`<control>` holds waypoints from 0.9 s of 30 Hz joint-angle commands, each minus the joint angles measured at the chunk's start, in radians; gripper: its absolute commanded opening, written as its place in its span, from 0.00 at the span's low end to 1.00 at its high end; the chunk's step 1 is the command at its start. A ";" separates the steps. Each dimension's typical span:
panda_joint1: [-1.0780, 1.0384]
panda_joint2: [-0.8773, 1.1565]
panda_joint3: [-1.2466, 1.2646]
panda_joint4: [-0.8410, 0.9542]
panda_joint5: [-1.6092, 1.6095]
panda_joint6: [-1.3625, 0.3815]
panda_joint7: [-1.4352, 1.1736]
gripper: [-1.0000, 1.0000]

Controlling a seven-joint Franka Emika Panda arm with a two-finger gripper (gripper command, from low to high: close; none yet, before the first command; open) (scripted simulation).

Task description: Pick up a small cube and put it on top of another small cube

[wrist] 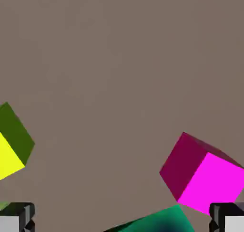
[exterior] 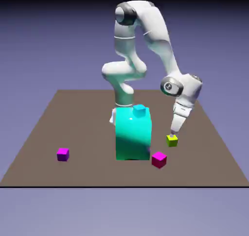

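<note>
The small cube point(exterior: 171, 140) is yellow-green and sits on the brown table, on the exterior view's right of the big teal block point(exterior: 133, 133). My gripper point(exterior: 172, 132) hangs higher up and off to its side, tilted, with the tips not yet close to it. In the hand view the small cube point(wrist: 12, 142) lies at the left edge, outside the gap between the fingertips point(wrist: 16, 217). The gripper point(wrist: 122, 218) is open, with nothing between its fingers. A small cyan cube point(exterior: 139, 109) rests on top of the teal block.
A magenta-pink cube point(exterior: 159, 159) sits in front of the teal block's corner, close to the small cube, and shows large at the hand view's right point(wrist: 202, 174). A purple cube point(exterior: 62, 154) lies far to the exterior view's left. The teal block's edge point(wrist: 157, 221) shows at the hand view's bottom.
</note>
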State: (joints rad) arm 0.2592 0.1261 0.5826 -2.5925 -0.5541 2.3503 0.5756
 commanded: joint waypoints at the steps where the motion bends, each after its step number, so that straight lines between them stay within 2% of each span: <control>1: 0.013 0.036 0.030 0.011 -0.029 -0.036 -0.009 0.50; 3: 0.038 0.109 0.091 0.034 -0.086 -0.107 -0.026 0.50; 9: 0.087 0.295 -0.053 0.043 -0.327 -0.012 0.135 0.50; 10: 0.087 0.295 -0.053 0.043 -0.327 -0.012 0.135 0.00; 17: 0.031 0.111 0.074 0.051 -0.077 -0.119 -0.035 0.00; 25: -0.089 0.137 -0.207 0.325 0.084 -0.292 -0.173 0.00; 27: -0.089 0.171 -0.225 0.310 0.052 -0.249 -0.150 0.00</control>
State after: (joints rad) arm 0.1698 0.2970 0.3582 -2.2829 -0.4984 2.1010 0.4235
